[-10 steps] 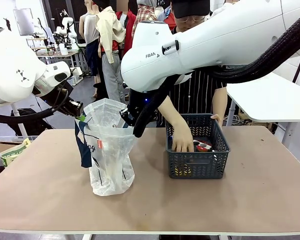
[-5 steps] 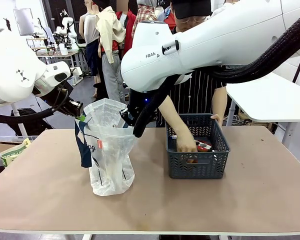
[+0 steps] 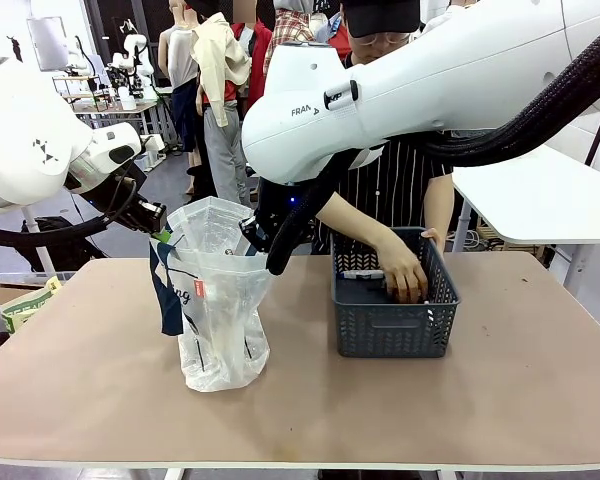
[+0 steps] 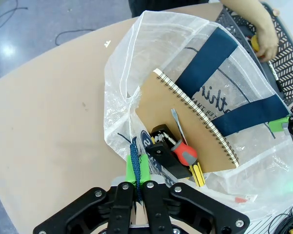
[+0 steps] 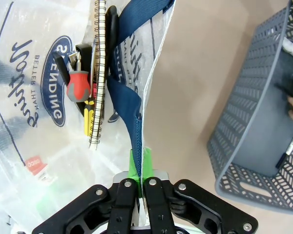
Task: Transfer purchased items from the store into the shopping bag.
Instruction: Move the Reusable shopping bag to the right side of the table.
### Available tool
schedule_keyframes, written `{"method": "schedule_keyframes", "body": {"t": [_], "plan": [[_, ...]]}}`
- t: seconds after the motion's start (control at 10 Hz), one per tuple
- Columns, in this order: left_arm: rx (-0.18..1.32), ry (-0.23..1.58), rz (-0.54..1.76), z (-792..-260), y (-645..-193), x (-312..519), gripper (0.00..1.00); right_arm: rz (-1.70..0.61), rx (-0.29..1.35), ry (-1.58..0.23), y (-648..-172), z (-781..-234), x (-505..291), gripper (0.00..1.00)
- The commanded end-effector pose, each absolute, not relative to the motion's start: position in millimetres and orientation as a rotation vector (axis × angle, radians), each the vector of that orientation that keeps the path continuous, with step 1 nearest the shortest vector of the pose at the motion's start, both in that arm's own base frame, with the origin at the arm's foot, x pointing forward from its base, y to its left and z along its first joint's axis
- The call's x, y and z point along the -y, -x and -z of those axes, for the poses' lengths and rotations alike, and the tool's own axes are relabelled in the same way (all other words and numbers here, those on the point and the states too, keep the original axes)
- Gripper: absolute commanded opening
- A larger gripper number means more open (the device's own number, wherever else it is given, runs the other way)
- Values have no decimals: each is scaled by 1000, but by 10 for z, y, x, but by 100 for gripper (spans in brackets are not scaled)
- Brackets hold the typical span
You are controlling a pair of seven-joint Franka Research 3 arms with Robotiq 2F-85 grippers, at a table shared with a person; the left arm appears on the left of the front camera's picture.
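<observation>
Film of shopping bag (image 3: 220,330): thin, limp, slippery; navy strip (image 5: 127,107) the firm hold. My left jaws and right jaws both clamp it, mouth spread between.

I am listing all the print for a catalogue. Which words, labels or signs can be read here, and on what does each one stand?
"FRAN": right arm, the rest covered.
"BETTER THAN": shopping bag, printed sideways.
Large script word on the bag: not surely readable.
Oval logo lettering and red mark: too blurred.
</observation>
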State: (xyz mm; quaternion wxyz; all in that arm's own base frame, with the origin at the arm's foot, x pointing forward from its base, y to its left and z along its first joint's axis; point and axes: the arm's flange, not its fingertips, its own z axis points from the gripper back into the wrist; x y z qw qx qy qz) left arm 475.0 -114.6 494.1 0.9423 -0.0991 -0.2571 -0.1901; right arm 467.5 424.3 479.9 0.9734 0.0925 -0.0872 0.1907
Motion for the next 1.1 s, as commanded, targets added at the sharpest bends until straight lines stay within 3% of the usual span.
{"method": "schedule_keyframes", "body": {"t": [0.0,1.0], "plan": [[523,195,394,-4945,-4748,1124,0,-384,174,-186,-4662,-4765,-4233,0],[523,195,394,-4945,-4748,1124,0,-384,174,-186,-4662,-4765,-4233,0]]}}
